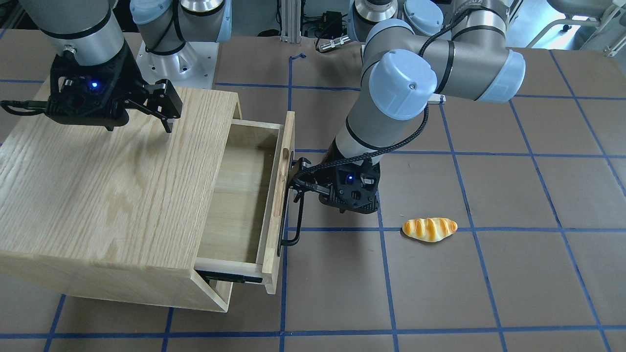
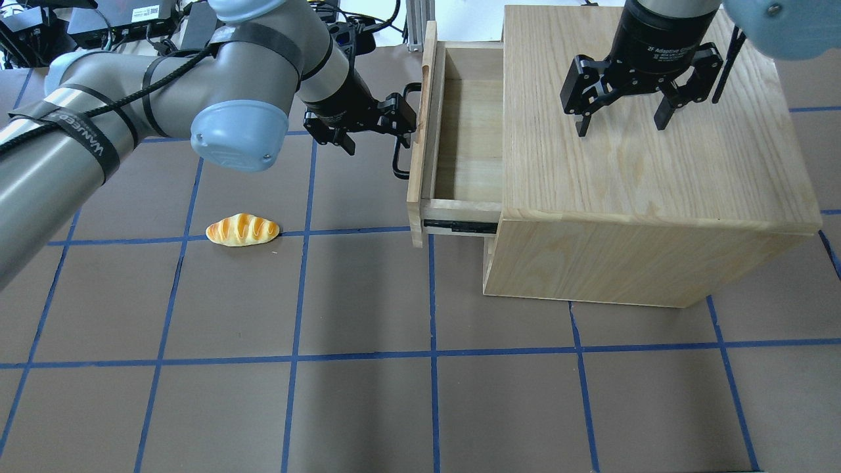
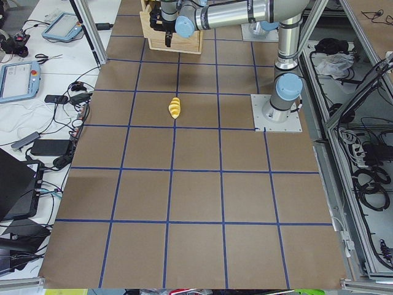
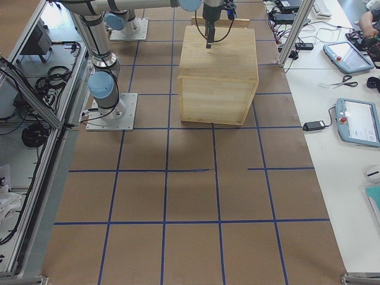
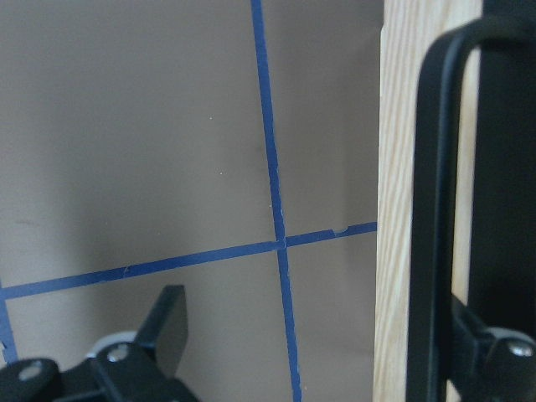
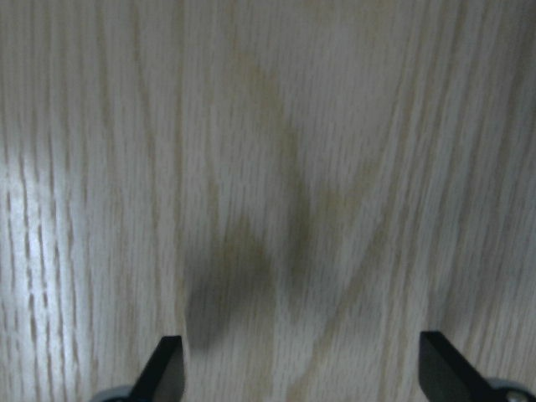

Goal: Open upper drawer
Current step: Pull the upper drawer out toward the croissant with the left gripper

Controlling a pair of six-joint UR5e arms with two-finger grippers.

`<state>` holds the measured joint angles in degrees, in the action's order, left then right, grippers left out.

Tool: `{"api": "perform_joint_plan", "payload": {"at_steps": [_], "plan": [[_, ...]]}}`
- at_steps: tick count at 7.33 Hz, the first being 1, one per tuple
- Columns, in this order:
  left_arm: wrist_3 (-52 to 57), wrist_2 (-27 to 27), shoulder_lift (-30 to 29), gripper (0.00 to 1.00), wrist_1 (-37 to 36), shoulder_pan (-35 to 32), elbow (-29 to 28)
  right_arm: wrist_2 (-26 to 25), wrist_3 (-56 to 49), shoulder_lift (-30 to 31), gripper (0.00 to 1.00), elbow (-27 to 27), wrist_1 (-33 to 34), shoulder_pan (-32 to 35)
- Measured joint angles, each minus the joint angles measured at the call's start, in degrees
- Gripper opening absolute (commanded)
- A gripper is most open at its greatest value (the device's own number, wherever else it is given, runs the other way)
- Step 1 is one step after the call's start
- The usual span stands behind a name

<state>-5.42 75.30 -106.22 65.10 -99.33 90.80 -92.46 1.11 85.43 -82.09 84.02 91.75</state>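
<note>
While the left gripper (image 2: 378, 131) stands spread wide, one finger seemingly hooked behind the handle (image 2: 397, 164) rather than clamping it, the drawer (image 2: 420, 131) juts partway from the cabinet (image 2: 657, 197) toward 9 o'clock, seen from overhead. The pull looks midway; next comes a straight draw toward 9 o'clock. The right gripper (image 2: 622, 125) hovers agape and empty above the cabinet.

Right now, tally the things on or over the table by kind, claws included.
Cabinet: 1
Upper drawer: 1
Bread roll: 1
Claws: 2, left claw and right claw
Total: 5
</note>
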Motion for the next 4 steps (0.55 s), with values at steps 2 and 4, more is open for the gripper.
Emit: {"api": "perform_joint_plan", "payload": {"at_steps": [2, 4], "plan": [[0.9, 0.1, 0.4, 1.0, 1.1, 1.8, 0.1, 0.0, 0.0, 0.0, 1.0, 0.0, 0.0, 0.0], [1.9, 0.3, 0.7, 1.0, 2.5, 3.4, 0.1, 0.0, 0.0, 0.0, 1.0, 0.0, 0.0, 0.0]]}}
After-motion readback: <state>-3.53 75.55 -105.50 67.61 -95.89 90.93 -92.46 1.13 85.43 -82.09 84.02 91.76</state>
